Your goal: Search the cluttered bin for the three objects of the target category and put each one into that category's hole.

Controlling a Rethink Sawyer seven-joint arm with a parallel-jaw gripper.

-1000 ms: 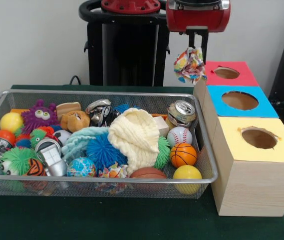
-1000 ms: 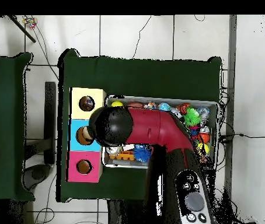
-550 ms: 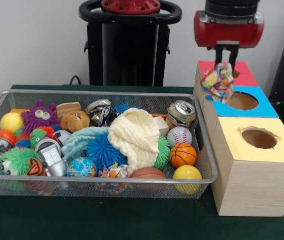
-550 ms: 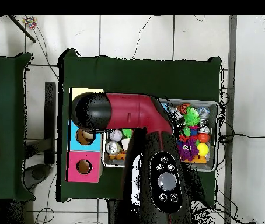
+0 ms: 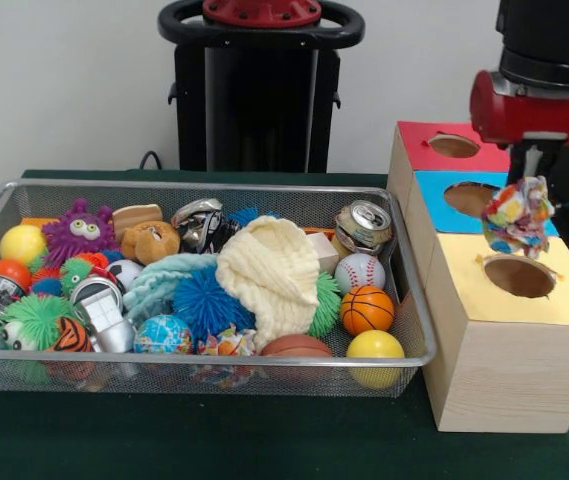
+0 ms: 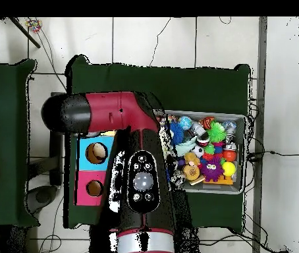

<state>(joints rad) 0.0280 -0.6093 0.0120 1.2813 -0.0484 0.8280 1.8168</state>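
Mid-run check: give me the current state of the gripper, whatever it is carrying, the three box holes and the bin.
gripper: shut on the cloth bundle, hanging above the yellow box
cloth bundle: held in the air, just above the yellow hole
yellow hole: open, nothing in its mouth
blue hole: open
red hole: open
wire bin: crowded with toys, balls and a cream cloth

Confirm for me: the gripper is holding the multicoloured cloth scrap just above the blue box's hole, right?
Not quite. The gripper does hold the multicoloured cloth scrap, but it hangs just above the hole of the yellow box, nearest the camera, not the blue box. The front view shows this.
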